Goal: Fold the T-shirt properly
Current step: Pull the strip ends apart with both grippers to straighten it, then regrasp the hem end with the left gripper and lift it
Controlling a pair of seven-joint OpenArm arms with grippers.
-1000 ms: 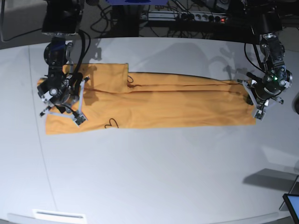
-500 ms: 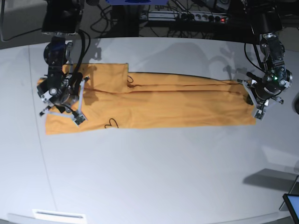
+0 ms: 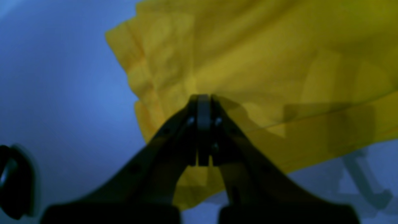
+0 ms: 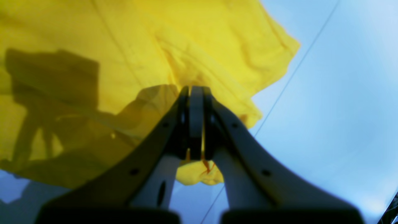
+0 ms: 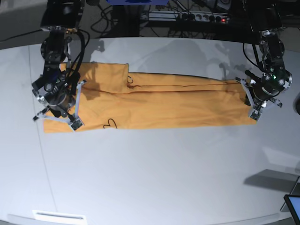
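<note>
Between the closed jaws of the left gripper (image 3: pixel 199 130) sat a pinch of the T-shirt (image 5: pixel 159 103); the right gripper (image 4: pixel 196 123) was likewise clamped on cloth. From those grips the T-shirt stretched as a long folded band across the far half of the table (image 5: pixel 154 178), one end near each side edge. Its ends were partly hidden under the arms, and the left wrist view was blurred.

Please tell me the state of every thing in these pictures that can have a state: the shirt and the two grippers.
T-shirt: folded into a long strip, lying flat on the table, both ends pinched.
Left gripper: shut on the T-shirt's edge.
Right gripper: shut on the T-shirt, cloth showing between the jaws.
</note>
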